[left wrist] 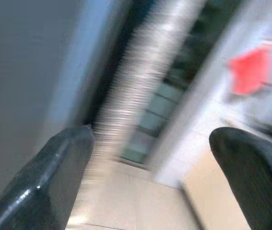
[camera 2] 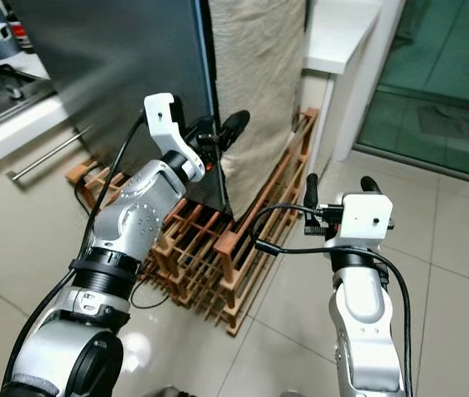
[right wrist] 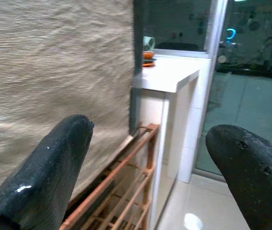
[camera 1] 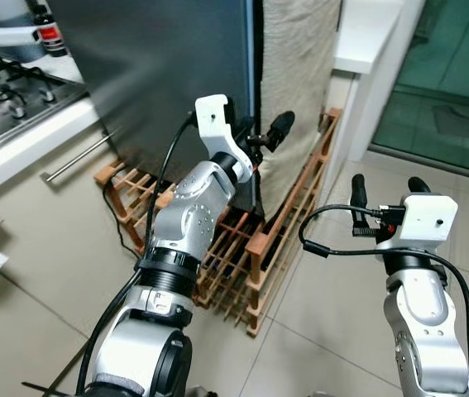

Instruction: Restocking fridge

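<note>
Reaching toward the fridge (camera 1: 168, 74) edge, left gripper (camera 1: 269, 135) spread.

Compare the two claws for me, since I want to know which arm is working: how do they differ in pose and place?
The left claw is raised and reaches up to the edge of the tall dark grey fridge; the right claw hangs lower, over the pale tiled floor, apart from the fridge. The left points toward the fridge's edge, the right toward the white counter. Both stand open and hold nothing.

Tiled floor (camera 1: 325, 322): wooden rack (camera 1: 242, 256) on it, fridge (camera 1: 168, 74) atop rack.
</note>
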